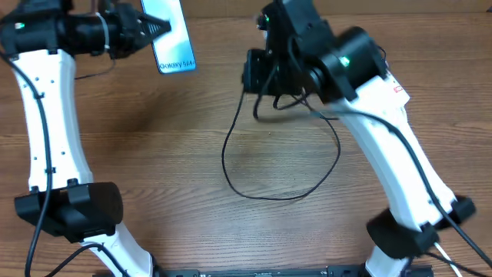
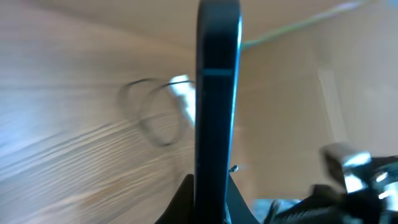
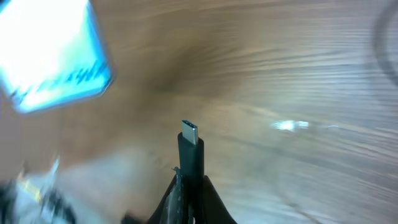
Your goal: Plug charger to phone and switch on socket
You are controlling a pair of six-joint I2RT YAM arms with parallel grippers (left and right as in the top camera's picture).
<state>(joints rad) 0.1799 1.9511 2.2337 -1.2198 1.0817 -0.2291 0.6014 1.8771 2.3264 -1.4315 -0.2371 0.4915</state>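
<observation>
My left gripper [image 1: 157, 29] is shut on the phone [image 1: 171, 35] and holds it above the table at the far left; its pale blue screen with dark text faces up. In the left wrist view the phone [image 2: 217, 93] stands edge-on between my fingers [image 2: 208, 199]. My right gripper [image 1: 252, 69] is shut on the charger plug [image 3: 189, 140], whose metal tip points toward the blurred phone [image 3: 53, 59] at upper left. The black charger cable [image 1: 284, 192] loops over the table middle. The socket is partly hidden behind the right arm.
The wooden table [image 1: 154, 169] fills the views. The right arm's white links [image 1: 400, 154] cross the right side and the left arm's links [image 1: 46, 115] run down the left edge. A small white part with red marking [image 1: 398, 89] shows beside the right arm.
</observation>
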